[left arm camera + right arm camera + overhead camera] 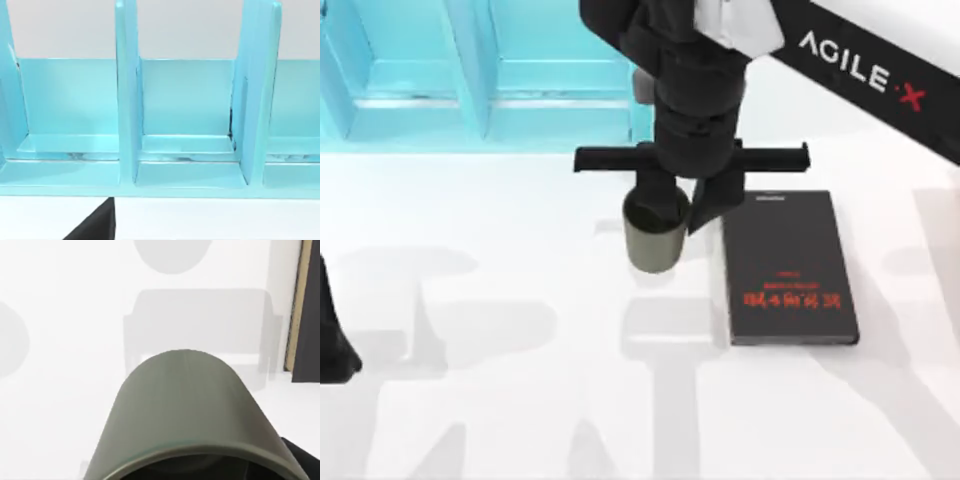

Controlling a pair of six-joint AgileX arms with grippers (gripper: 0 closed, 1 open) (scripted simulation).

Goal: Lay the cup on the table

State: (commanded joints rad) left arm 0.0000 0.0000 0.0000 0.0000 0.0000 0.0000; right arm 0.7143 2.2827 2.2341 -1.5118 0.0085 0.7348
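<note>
Counted on the desk [470, 420]: one olive-grey cup [654, 238], near the middle; one black book [790, 268] with red lettering, toward the right edge; one turquoise shelf unit [470, 75] along the far edge, at the left corner. Two arms noted: one right end effector [682, 212] at the cup; one left arm [332, 340] at the left edge.

My right arm [880, 75] carries the one thing I can read plainly: white capitals "AGILE·X", with the X in red, running along its black upper link, above and to the right of my right gripper [682, 215]. Just right of that gripper lies the book [790, 268]; its black cover bears a line of red characters and a smaller red mark above them, both too blurred to read
</note>
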